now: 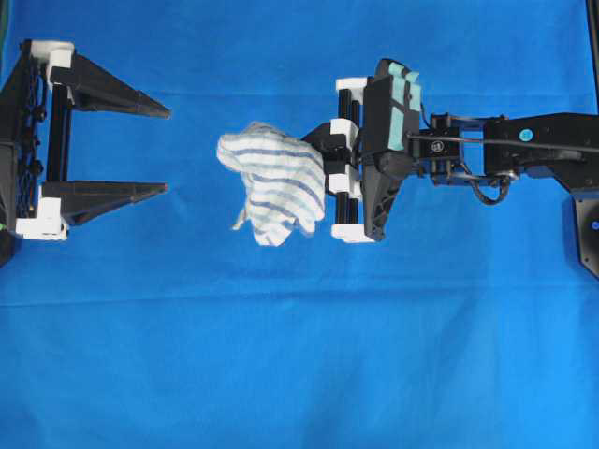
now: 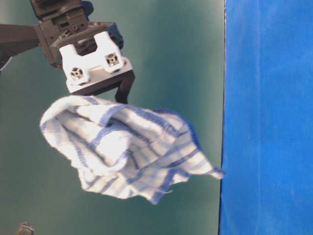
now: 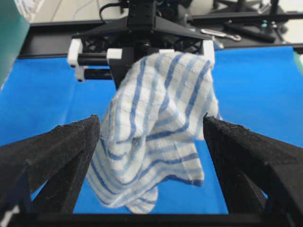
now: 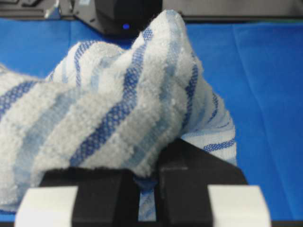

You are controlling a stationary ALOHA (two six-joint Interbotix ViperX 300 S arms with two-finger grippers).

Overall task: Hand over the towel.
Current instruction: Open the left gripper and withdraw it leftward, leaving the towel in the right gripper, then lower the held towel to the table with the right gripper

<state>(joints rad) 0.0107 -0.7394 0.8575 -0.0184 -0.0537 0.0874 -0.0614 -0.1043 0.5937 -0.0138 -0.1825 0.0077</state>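
The towel [image 1: 273, 182] is white with thin blue and grey stripes and hangs bunched in the air over the blue cloth. My right gripper [image 1: 323, 168] is shut on the towel's right edge and holds it up; the fabric [image 4: 118, 109] is pinched in a narrow gap between its fingers. It also shows hanging in the table-level view [image 2: 127, 149] under the right gripper [image 2: 117, 93]. My left gripper [image 1: 168, 150] is wide open and empty at the left, facing the towel with a gap between. In the left wrist view the towel [image 3: 158, 127] hangs beyond the two spread fingers [image 3: 61, 151].
A large plain blue cloth [image 1: 299, 355] covers the table. Cables and tools [image 3: 236, 33] lie beyond the far edge of the cloth behind the right arm. A dark green wall [image 2: 171, 58] stands behind in the table-level view.
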